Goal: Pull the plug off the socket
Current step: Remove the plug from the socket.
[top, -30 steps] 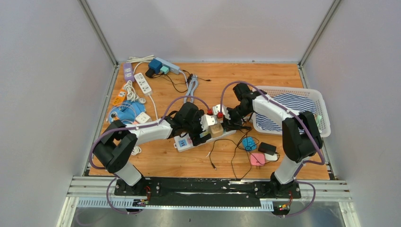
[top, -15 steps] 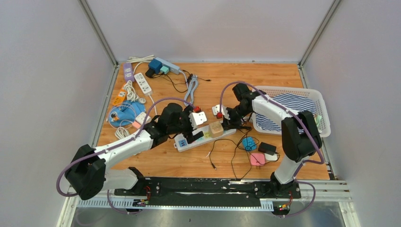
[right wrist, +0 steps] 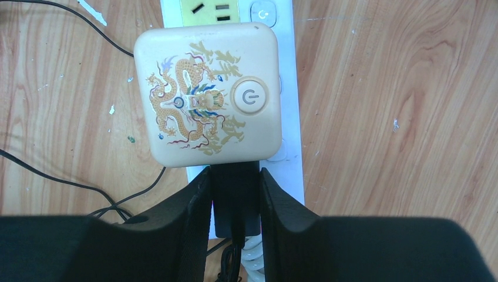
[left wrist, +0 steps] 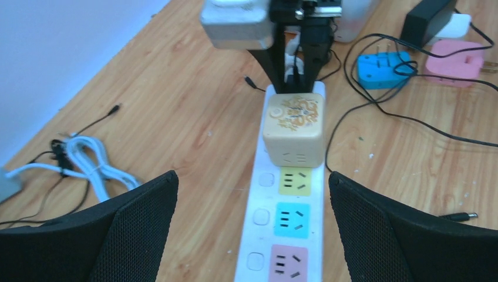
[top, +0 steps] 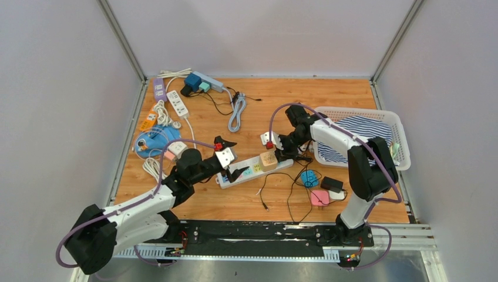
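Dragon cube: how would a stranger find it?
Look at the middle of the wooden table, where a long white power strip lies. The cube sits on it, beside a black plug. It alone is cream with a painted dragon and a round power button.

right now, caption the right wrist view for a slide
Right gripper shut on the black plug in the power strip, next to the dragon cube adapter.

I saw the wooden table [top: 329,100] carrying a power strip [top: 253,170] under my right claw [right wrist: 235,197], a basket [top: 352,111] to its right, and a blue adapter [top: 309,177] and pink adapter [top: 320,197] nearer its base.
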Available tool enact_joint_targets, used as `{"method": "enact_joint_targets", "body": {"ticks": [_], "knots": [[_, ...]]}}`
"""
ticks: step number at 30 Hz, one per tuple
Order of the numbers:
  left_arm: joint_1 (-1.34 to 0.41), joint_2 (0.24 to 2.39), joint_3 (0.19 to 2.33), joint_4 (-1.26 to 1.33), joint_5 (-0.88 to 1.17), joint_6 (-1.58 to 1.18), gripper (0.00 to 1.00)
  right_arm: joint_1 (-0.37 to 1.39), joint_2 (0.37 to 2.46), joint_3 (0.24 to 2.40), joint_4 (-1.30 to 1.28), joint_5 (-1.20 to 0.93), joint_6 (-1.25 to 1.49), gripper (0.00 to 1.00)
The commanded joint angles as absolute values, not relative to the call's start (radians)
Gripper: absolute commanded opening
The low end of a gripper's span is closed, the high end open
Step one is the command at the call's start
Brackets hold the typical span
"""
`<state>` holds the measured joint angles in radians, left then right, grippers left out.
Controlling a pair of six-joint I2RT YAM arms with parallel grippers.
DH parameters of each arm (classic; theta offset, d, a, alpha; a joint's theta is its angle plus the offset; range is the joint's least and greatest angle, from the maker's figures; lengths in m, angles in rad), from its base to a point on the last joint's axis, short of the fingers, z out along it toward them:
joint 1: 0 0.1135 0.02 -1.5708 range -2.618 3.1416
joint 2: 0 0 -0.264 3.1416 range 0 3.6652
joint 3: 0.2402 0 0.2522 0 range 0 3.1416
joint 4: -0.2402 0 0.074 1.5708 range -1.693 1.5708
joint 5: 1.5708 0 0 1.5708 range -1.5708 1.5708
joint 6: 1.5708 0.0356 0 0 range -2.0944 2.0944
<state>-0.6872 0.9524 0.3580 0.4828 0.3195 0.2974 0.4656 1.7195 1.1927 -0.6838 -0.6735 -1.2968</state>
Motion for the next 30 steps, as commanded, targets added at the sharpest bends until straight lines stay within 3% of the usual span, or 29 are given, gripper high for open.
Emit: {"method": "enact_joint_targets", "body": {"ticks": [1, 4, 8, 12, 16, 22, 30], "knots": [[-0.672, 1.054, 0.292, 0.841, 0.451, 0.21, 1.0, 0.498, 1.76, 1.212, -0.729, -0.662, -1.25, 0.24], [-0.672, 1.193, 0.279, 0.991, 0.478, 0.197, 1.0, 0.504, 1.779, 1.239, -0.73, -0.666, -1.192, 0.15], [-0.672, 1.491, 0.17, 1.552, 0.515, 0.203, 1.0, 0.522, 1.798, 1.259, -0.727, -0.654, -1.153, 0.08], [-0.67, 1.607, 0.218, 1.539, 0.491, 0.235, 1.0, 0.531, 1.823, 1.291, -0.699, -0.625, -1.042, 0.01], [-0.664, 1.602, 0.2, 1.539, 0.428, 0.274, 1.0, 0.537, 1.818, 1.286, -0.678, -0.622, -1.023, 0.0], [-0.588, 1.695, 0.288, 1.538, 0.676, 0.153, 0.99, 0.56, 1.801, 1.257, -0.675, -0.624, -1.087, 0.0], [-0.568, 1.823, 0.381, 1.537, 0.784, 0.07, 0.96, 0.566, 1.794, 1.258, -0.681, -0.618, -1.099, 0.0]]}}
